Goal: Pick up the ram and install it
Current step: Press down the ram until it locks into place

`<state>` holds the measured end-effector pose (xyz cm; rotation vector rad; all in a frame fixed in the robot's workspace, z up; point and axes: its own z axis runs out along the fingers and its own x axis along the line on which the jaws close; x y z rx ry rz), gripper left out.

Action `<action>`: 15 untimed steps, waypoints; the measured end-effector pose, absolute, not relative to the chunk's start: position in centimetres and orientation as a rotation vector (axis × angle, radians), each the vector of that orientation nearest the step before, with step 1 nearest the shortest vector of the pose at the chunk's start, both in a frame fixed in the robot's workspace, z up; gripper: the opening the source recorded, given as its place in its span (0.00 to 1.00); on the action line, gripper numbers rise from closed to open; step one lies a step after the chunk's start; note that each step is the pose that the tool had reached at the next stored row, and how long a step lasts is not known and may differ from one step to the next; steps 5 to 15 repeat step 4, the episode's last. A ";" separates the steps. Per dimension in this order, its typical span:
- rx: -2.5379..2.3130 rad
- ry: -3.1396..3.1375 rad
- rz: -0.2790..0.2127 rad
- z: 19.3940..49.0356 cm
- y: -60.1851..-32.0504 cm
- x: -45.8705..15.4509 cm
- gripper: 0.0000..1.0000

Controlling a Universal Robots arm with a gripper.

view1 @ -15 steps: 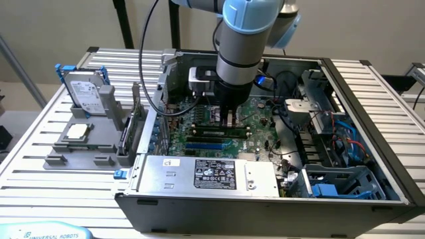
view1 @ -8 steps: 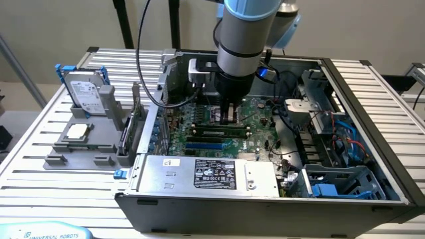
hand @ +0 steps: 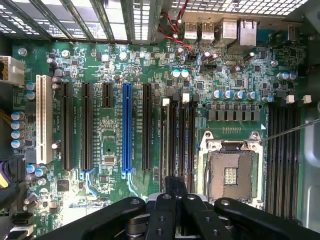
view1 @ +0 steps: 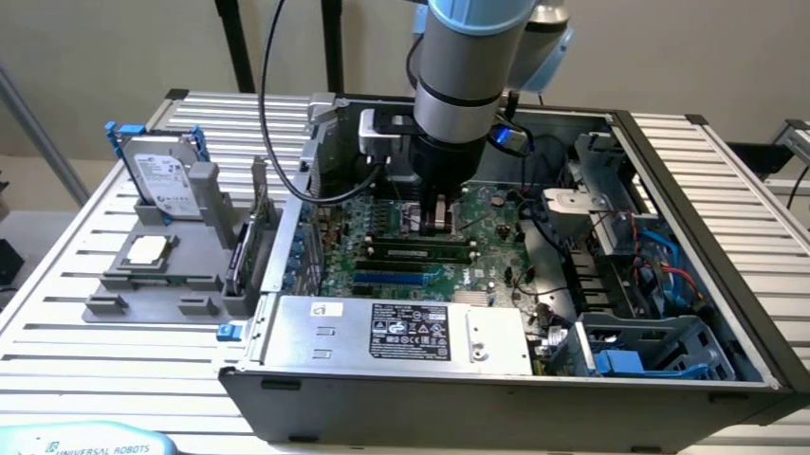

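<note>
The ram (view1: 413, 252) is a long green stick with black chips. It sits on edge in a memory slot of the motherboard (view1: 500, 213) inside the open computer case. My gripper (view1: 437, 226) hangs straight down just behind the ram's middle, fingers together, with nothing between them. In the wrist view the black fingertips (hand: 175, 186) are pressed together directly over the memory slots (hand: 177, 135). The ram there is seen edge-on, a thin line running away from the fingertips between the white slot clips (hand: 165, 102).
The case walls (view1: 708, 256) and the silver power supply (view1: 393, 327) ring the board. A grey fixture (view1: 152, 284) at the exterior view's left holds a hard drive (view1: 165, 180), a silver processor (view1: 146, 250) and an expansion card (view1: 253, 237). Beside the slots are the open processor socket (hand: 232, 172) and a blue slot (hand: 127, 127).
</note>
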<state>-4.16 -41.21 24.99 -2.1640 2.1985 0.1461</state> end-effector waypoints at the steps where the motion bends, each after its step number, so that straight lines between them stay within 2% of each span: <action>1: -2.164 2.198 0.146 25.0 -41.2 -4.2 0.11; 15: -2.164 2.198 0.146 25.0 -41.2 -4.2 0.11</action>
